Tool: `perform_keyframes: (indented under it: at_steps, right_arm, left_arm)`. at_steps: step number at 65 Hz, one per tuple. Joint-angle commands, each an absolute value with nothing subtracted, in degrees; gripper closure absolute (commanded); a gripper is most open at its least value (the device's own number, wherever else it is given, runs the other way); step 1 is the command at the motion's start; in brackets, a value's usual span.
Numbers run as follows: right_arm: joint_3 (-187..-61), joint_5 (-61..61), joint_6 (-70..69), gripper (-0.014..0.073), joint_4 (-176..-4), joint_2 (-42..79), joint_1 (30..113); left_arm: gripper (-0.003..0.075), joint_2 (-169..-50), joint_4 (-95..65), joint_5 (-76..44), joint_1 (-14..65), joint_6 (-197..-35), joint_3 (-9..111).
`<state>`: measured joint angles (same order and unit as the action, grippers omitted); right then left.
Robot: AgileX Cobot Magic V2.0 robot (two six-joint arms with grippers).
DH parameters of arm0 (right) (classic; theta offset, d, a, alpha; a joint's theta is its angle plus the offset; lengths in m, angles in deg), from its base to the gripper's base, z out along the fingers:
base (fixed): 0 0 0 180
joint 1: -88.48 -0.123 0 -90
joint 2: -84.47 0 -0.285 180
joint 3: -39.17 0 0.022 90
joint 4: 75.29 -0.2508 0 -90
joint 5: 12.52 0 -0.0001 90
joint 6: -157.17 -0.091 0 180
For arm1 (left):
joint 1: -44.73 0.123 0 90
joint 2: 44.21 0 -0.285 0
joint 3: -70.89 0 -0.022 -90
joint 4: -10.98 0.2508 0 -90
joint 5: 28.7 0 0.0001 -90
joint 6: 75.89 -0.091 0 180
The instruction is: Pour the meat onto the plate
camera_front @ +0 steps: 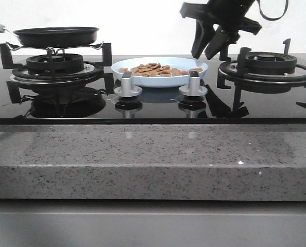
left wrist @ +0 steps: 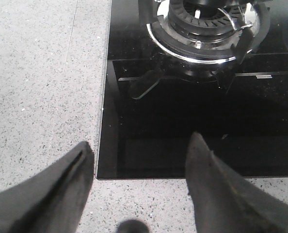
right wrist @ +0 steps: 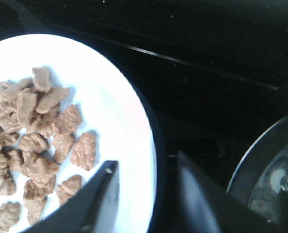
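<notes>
The pale-blue plate [camera_front: 199, 69] sits on the black glass hob between the two burners, and the meat [camera_front: 153, 69], several small reddish-brown pieces, lies in it. In the right wrist view the plate [right wrist: 129, 116] looks white and the meat [right wrist: 32, 141] is heaped on it. My right gripper [camera_front: 208, 51] hangs open and empty just above the plate's right rim; in its wrist view [right wrist: 146, 165] the jaws straddle the rim without touching it. My left gripper [left wrist: 139, 150] is open and empty over the hob's front left corner; it is out of the front view.
A black frying pan [camera_front: 56, 35] with a pale handle rests on the left burner [camera_front: 55, 64]. The right burner [camera_front: 266, 64] stands beside my right gripper. Two silver knobs [camera_front: 127, 85] stand in front of the plate. A speckled grey counter [left wrist: 37, 73] surrounds the hob.
</notes>
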<state>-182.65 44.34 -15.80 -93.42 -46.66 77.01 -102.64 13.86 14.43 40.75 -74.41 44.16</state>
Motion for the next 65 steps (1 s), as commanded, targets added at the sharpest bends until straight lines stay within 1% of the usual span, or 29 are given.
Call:
perform_keyframes:
  at_steps: [1,14,21,29,41,56,65]
  right_arm:
    - [-184.7,43.2,-15.3,0.0195,-93.2,-41.7,77.2]
    - [-184.2,43.6,-15.3,0.0195,-92.4,-36.7,77.2]
    - [-180.8,42.2,-15.3,0.0195,-92.0,-32.1,77.2]
    - [-171.1,39.0,-15.3,0.0195,-91.8,-24.3,77.2]
    - [-152.4,32.2,-15.3,0.0195,-88.2,-10.4,77.2]
    - [-134.4,33.1,-15.3,0.0195,-84.4,7.1,77.2]
    - [-127.1,35.2,-15.3,0.0195,-84.2,17.0,77.2]
  left_arm:
    - [0.0314,-102.5,13.9,10.4,40.3,-74.0,45.7]
    - [0.0314,-102.5,13.9,10.4,40.3,-74.0,45.7]
    - [0.0314,-102.5,13.9,10.4,40.3,-74.0,45.7]
    - [0.0314,-102.5,13.9,10.4,40.3,-74.0,45.7]
    - [0.0314,-102.5,13.9,10.4,40.3,-74.0,45.7]
    - [0.0314,-102.5,13.9,10.4,40.3,-74.0,45.7]
    - [0.0314,-102.5,13.9,10.4,40.3,-74.0,45.7]
